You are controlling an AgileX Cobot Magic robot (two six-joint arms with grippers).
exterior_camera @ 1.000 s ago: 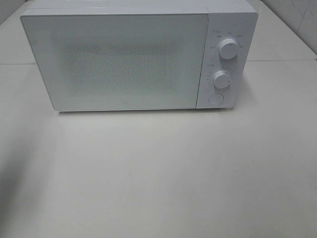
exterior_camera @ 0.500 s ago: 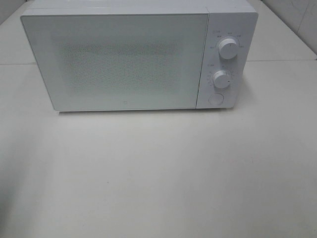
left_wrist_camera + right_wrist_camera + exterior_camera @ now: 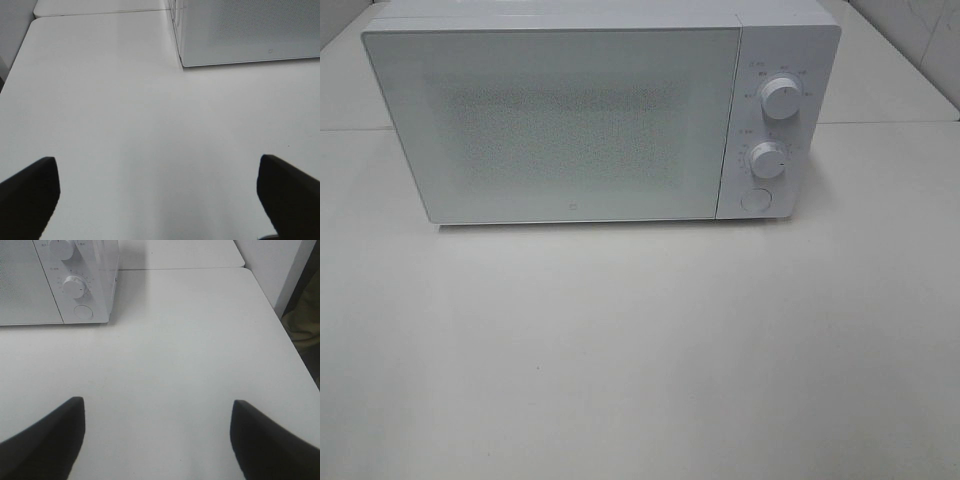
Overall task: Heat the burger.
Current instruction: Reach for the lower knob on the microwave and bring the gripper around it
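No view shows the burger. A white microwave (image 3: 590,115) stands at the back of the white table (image 3: 640,350) with its door shut. It has two knobs (image 3: 781,97) and a round button (image 3: 755,199) on its right panel. My left gripper (image 3: 157,192) hangs open over bare table, left of the microwave's front corner (image 3: 182,62), with nothing between its dark fingers (image 3: 30,190). My right gripper (image 3: 157,435) is open too, over the table in front of and to the right of the control panel (image 3: 80,285). Neither arm appears in the exterior high view.
The table's right edge (image 3: 280,325) runs close to a white wall panel (image 3: 272,265). A seam (image 3: 880,123) divides the table behind the microwave. The table's left edge (image 3: 20,55) shows in the left wrist view.
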